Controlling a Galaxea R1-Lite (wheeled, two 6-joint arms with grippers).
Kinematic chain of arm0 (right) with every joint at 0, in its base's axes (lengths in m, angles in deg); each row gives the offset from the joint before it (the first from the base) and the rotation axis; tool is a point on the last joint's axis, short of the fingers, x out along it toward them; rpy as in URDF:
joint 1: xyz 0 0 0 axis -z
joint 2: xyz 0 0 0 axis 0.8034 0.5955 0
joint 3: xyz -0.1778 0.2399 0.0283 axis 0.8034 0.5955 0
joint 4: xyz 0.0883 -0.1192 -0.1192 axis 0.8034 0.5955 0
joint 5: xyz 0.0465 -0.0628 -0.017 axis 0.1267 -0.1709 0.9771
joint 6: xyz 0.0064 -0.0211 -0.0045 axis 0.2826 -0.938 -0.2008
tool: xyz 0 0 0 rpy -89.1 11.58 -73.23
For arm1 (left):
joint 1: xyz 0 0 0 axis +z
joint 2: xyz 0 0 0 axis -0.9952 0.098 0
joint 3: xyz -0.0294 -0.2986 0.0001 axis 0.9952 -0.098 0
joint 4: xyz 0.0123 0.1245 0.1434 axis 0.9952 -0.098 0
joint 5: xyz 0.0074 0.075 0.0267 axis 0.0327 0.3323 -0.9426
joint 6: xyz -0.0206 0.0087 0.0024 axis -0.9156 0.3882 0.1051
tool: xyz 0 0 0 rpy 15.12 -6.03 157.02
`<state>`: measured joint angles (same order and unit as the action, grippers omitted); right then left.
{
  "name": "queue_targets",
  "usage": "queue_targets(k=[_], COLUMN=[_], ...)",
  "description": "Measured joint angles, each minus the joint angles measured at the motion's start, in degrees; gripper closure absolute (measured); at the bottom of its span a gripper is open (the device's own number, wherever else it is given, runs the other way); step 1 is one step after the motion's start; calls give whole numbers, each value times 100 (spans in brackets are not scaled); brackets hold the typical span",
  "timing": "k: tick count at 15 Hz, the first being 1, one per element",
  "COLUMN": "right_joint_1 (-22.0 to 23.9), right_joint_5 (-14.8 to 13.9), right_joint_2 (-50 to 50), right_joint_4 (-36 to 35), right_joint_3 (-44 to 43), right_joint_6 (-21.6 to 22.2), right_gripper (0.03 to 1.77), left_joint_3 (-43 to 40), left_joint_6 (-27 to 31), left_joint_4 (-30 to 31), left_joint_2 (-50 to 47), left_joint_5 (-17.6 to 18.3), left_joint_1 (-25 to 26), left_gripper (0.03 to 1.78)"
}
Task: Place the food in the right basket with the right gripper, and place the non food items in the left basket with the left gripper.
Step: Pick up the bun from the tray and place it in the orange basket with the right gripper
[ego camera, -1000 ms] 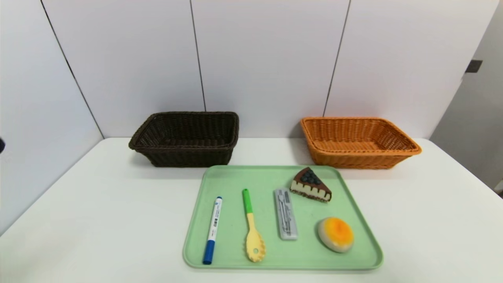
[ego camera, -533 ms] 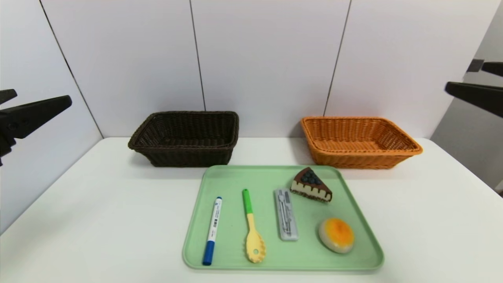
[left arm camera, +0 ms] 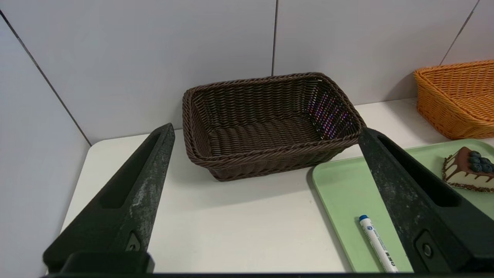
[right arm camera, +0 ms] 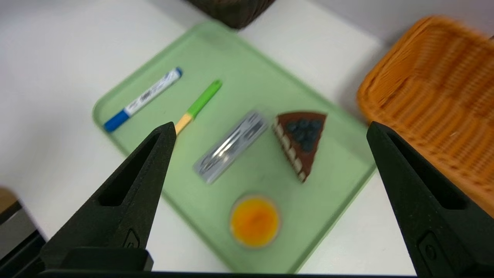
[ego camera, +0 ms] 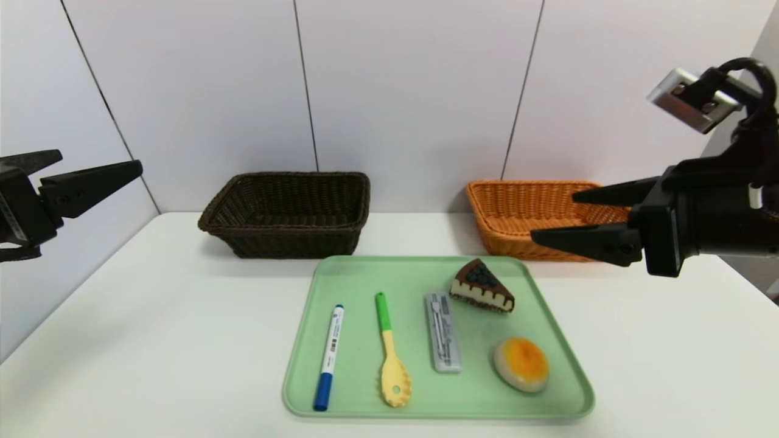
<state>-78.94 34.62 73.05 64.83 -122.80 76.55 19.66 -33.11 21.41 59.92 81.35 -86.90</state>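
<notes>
- We've got a white bench (ego camera: 152, 340) with everything sitting on it, and we'll place stuff relative to the green tray (ego camera: 359, 274) in the middle.
- The left basket (ego camera: 289, 213), the dark brown one, sits behind the tray's far left corner, nothing in it as far as we can see. It shows nicely in the left wrist view too (left arm camera: 270, 123).
- The right basket (ego camera: 523, 210), the orange one, sits behind the tray's far right corner, also with nothing visible inside.
- Our right pincer (ego camera: 563, 216) hangs in the air above the bench, off the tray's far right corner and in front of the orange basket. Fingers spread wide apart, holding nothing.
- Our left pincer (ego camera: 91, 164) hovers well off to the left of the tray, out past the brown basket. Fingers wide apart too, nothing between them.
- On the tray, running from its left side: the marker (ego camera: 329, 356), white with its blue cap toward the near edge.
- Next to the right, the slotted spoon (ego camera: 390, 353), green handle pointing away, yellow bowl toward the near edge.
- Then the grey case (ego camera: 442, 331), lying flat lengthwise, about mid-tray.
- The cake wedge (ego camera: 481, 286) sits near the tray's far right corner, just beside the far end of the case.
- The bun (ego camera: 521, 363) is near the tray's near right corner, apart from the cake.
</notes>
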Motion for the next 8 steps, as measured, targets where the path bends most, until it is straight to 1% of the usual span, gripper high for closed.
queue_targets(k=[4, 6, 7, 8], right_joint_1=[-149, -151, -122, -83], right_joint_5=[-13, -16, -20, -24], right_joint_2=[535, 772, 909, 1040], right_joint_4=[1872, 2740, 2994, 3043], right_joint_3=[-839, -1089, -1152, -1186], right_joint_6=[-141, -414, -563, -728], right_gripper=[9, 9, 9, 9], left_joint_3=[-6, -24, -26, -28], left_joint_6=[4, 20, 67, 163], left_joint_4=[0, -5, -2, -2], left_joint_2=[41, 41, 30, 17], left_joint_5=[1, 23, 26, 26], left_joint_1=[0, -15, -34, -48], left_gripper=[12, 12, 12, 12])
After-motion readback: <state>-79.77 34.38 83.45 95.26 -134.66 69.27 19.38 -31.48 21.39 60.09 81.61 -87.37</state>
